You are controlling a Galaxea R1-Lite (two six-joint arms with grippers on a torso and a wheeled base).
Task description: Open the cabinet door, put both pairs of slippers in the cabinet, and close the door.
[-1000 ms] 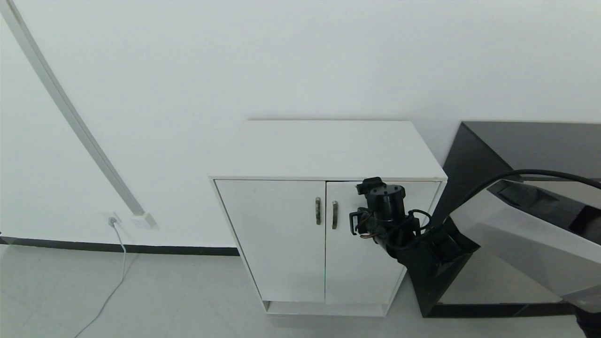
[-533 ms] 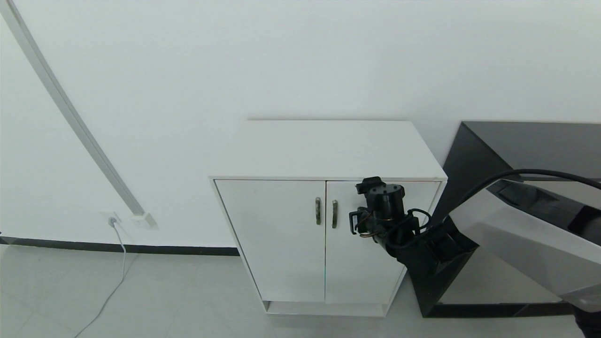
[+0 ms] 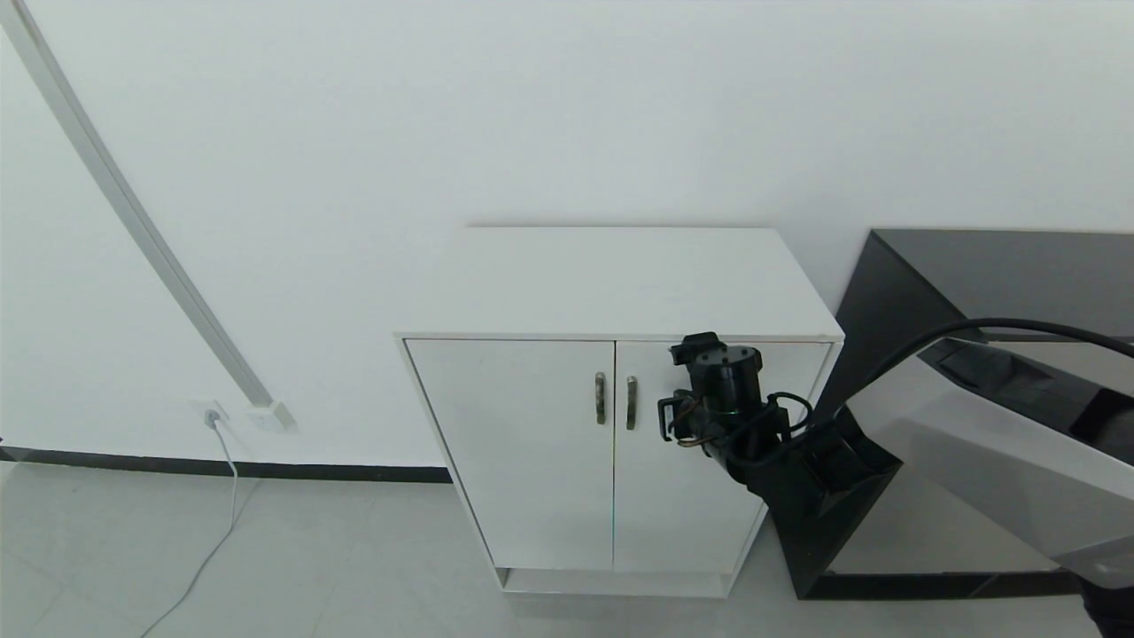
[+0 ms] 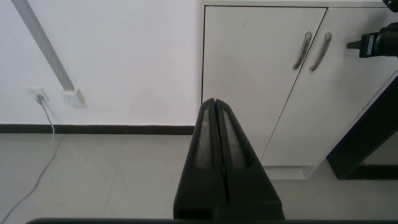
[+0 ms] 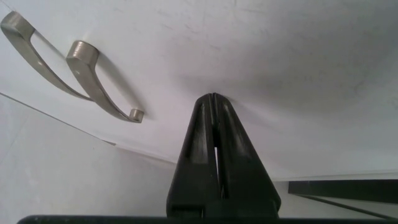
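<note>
The white cabinet (image 3: pixel 620 283) stands against the wall with both doors closed. Its two metal handles (image 3: pixel 615 400) sit side by side at the middle seam. In the right wrist view, my right gripper (image 5: pixel 213 99) is shut, its tips pressed against the right door (image 5: pixel 280 56) beside the handles (image 5: pixel 102 84). From the head view its wrist (image 3: pixel 722 390) sits in front of the upper part of the right door (image 3: pixel 673 514). My left gripper (image 4: pixel 215 102) is shut on nothing, low and to the left of the cabinet (image 4: pixel 261 93), well back from it.
A glossy black unit (image 3: pixel 974 275) stands close against the cabinet's right side. A wall socket with a grey cable (image 3: pixel 213 415) and a slanted conduit (image 3: pixel 133 213) are on the left wall. Open grey floor (image 3: pixel 266 549) lies left of the cabinet.
My right wrist has stayed in place at the right door, and the thin dark gap along that door's top edge has narrowed.
</note>
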